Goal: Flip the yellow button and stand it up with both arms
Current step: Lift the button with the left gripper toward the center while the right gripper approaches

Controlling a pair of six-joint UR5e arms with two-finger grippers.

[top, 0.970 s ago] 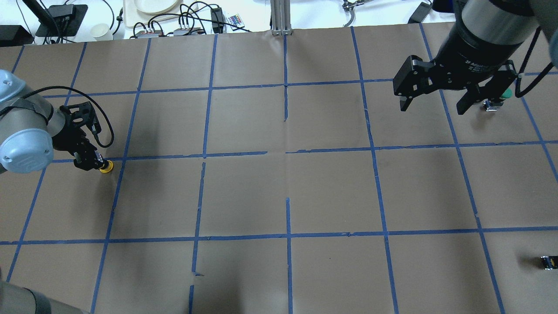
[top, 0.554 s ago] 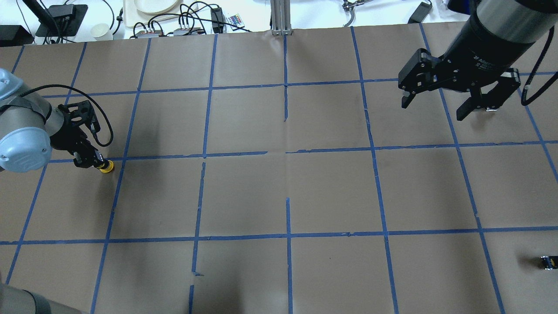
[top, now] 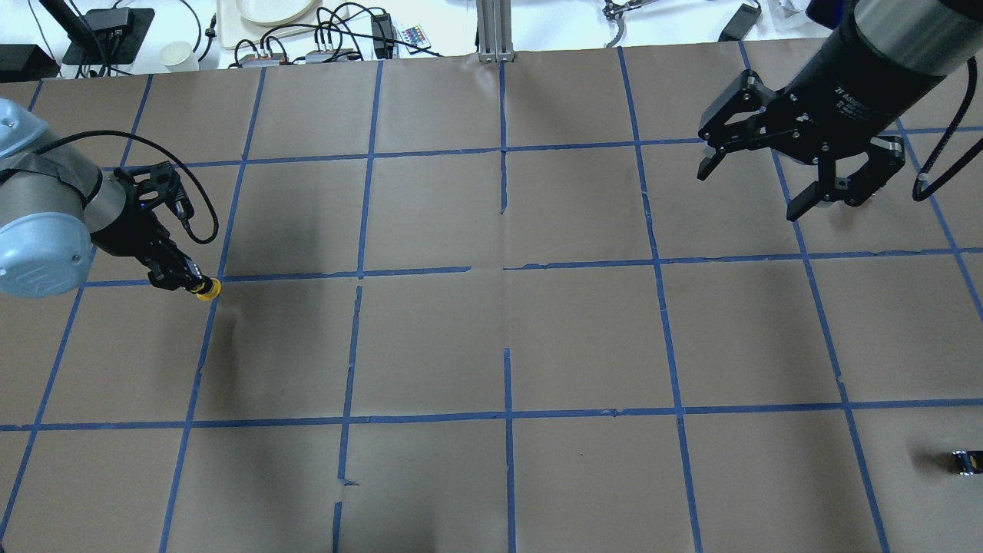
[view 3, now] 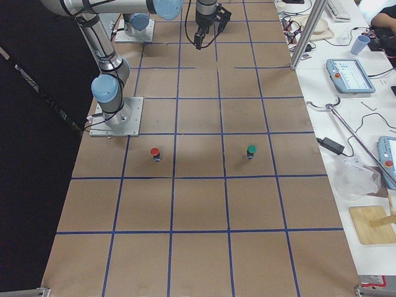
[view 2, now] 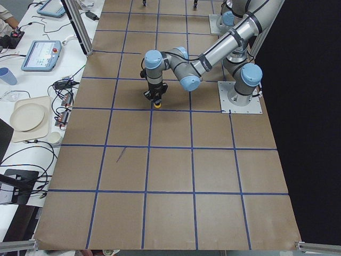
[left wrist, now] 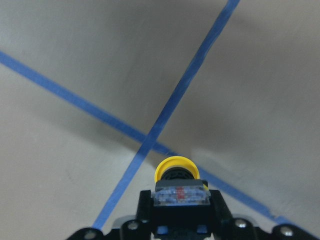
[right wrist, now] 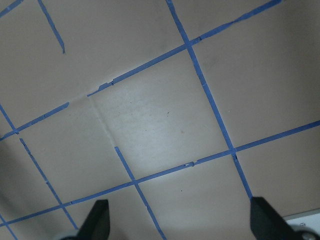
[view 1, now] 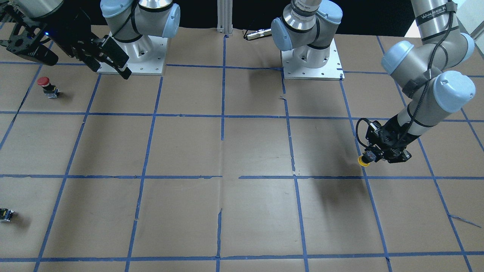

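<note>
The yellow button (top: 205, 289) is held in my left gripper (top: 192, 283), low over the brown table near a blue tape crossing at the left. The gripper is shut on the button's black body, and the yellow cap sticks out past the fingertips. The left wrist view shows the cap (left wrist: 176, 168) beyond the clear contact block. The cap also shows in the front view (view 1: 363, 161) and the exterior left view (view 2: 157, 104). My right gripper (top: 751, 190) hangs open and empty high over the far right of the table, far from the button. Its spread fingertips (right wrist: 100, 220) frame only bare paper.
A red-capped button (view 1: 44, 85) stands near the right arm's side, also in the exterior right view (view 3: 154, 152). A green-capped button (view 3: 251, 150) stands beside it, hidden under the right gripper in the overhead view. In the overhead view the red button's body shows at the near right edge.
My left gripper has moved a little to the right with the yellow button. My right gripper has swung and shifted slightly, still open, and now covers the green button in the overhead view.
</note>
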